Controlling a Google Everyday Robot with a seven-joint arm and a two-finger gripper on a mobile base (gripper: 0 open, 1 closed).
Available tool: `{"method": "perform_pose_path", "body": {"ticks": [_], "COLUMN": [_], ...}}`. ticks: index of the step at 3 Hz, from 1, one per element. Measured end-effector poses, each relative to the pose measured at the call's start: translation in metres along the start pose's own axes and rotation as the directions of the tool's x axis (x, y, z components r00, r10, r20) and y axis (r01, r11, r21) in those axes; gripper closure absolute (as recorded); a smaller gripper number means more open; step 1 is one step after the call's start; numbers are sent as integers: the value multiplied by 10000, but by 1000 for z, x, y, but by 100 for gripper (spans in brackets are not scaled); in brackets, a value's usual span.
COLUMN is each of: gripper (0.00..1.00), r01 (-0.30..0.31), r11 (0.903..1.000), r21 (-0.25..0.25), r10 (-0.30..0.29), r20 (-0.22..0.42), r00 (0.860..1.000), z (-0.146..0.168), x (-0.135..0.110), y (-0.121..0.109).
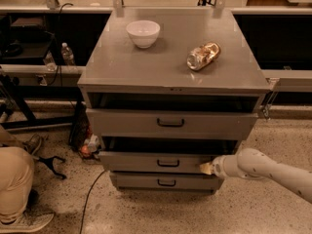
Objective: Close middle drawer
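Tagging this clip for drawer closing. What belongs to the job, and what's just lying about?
Job: middle drawer, partly open; gripper at its front's right end.
Lying about: white bowl and shiny can on the cabinet top; water bottle at left.

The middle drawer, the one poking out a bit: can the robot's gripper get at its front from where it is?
Probably yes. The gripper sits at the right end of the middle drawer, against its front panel and seemingly touching it, and nothing stands between them.

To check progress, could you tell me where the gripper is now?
Camera view: the gripper is low right, at the right end of the middle drawer front.
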State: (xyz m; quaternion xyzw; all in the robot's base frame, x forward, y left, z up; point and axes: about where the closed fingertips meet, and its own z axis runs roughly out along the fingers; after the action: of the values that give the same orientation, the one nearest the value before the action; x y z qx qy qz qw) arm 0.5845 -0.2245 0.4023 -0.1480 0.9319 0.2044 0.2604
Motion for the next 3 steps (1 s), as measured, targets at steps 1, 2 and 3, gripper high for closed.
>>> {"method": "perform_pose_path", "body": {"ticks": [1,2,3], "gripper": [100,100,100], "r01": [-39,-43,-269], "r11": [9999,9999,9994], "r21": [-106,-112,-233], "r10": [42,45,262], "r20": [212,205,-331], "r00": [9998,9998,9991], "z": [10,10,-11], "x": [-30,-29,3], "y": [-3,-3,-3]}}
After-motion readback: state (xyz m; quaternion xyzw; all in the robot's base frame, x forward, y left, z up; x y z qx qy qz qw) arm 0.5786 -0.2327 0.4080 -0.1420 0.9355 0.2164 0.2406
